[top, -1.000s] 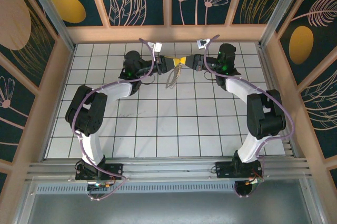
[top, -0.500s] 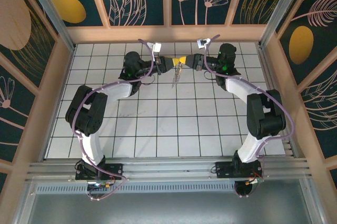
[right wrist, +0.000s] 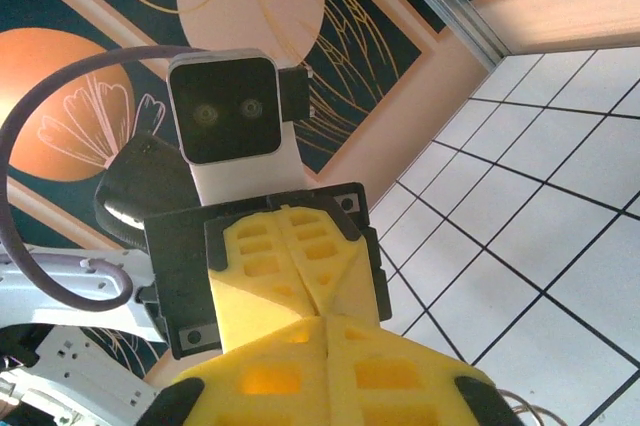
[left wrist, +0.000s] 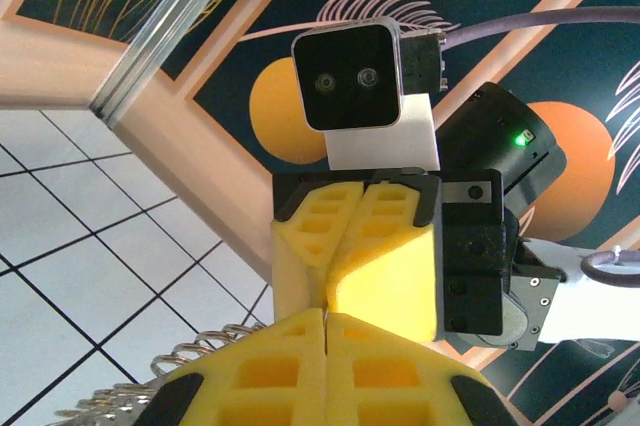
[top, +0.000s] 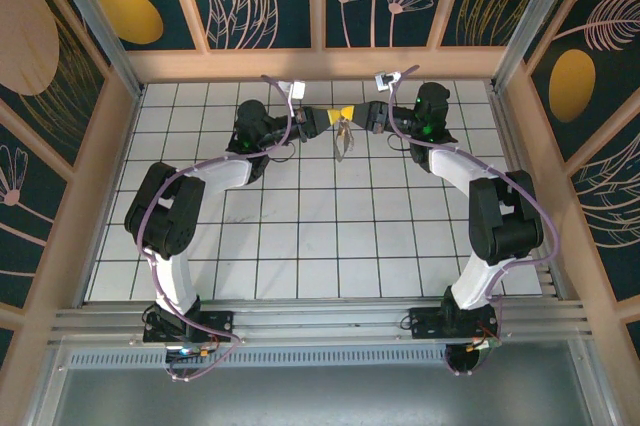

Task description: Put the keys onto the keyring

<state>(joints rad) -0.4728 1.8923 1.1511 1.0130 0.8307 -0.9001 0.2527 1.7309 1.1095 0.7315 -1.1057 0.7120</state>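
Hanging over the desk (top: 300, 236), the keyring (top: 343, 138) is pinched by the left fingers (left wrist: 270, 366), pressed together just above it; the right fingers are nearly closed.

Desk (top: 300, 256): white square tiles, dark grout lines, slight gloss. Bordered left, right and far side by pale wooden frame (top: 320, 64). Along near edge, aluminium rail (top: 320, 318) across full width. Bolted there, well apart: left arm base (top: 180, 324), right arm base (top: 448, 324).
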